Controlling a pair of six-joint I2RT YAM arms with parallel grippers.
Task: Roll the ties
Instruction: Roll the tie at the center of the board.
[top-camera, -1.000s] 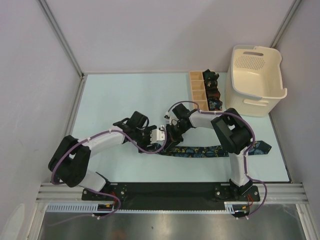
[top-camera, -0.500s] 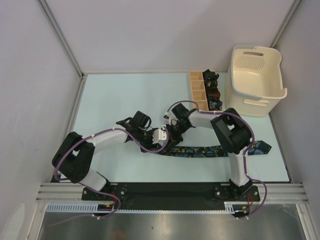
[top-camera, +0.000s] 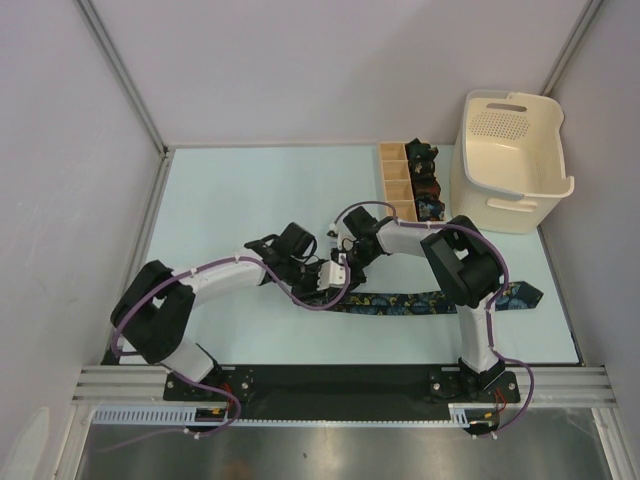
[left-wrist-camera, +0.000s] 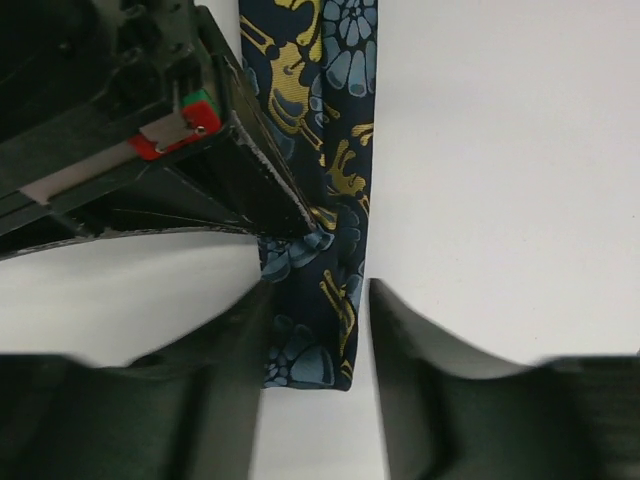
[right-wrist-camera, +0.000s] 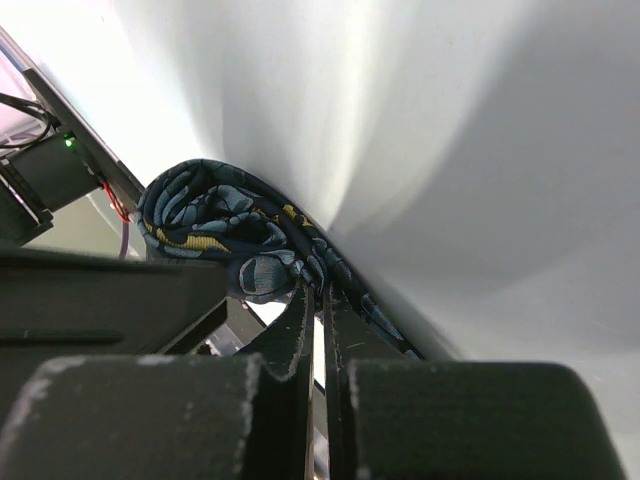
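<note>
Working on a navy flowered tie (top-camera: 400, 303), lying flat along the near part of the table (top-camera: 220, 200), wide pointed end reaching out to the right, narrow end resting near the middle, just ahead of the two arms. Pinching that narrow end with the right gripper (top-camera: 346, 272), jaws nearly together with only a sliver of light showing between them, a loose fold of the tie (right-wrist-camera: 215, 212) bulging just past the tips. Straddling the same end with the left gripper (left-wrist-camera: 318, 330), fingers (left-wrist-camera: 225, 350) standing partly spread, about as wide as the strip, one brushing the cloth's edge, the other sitting just clear of it, clamping nothing. Meeting almost tip to tip over the cloth, right pressing down just beyond left. Sitting well behind, at the far right: a wooden box (top-camera: 393, 168) holding rolled ties (top-camera: 428, 185) in its right-hand row, standing just beside a cream basket (top-camera: 505, 205).
</note>
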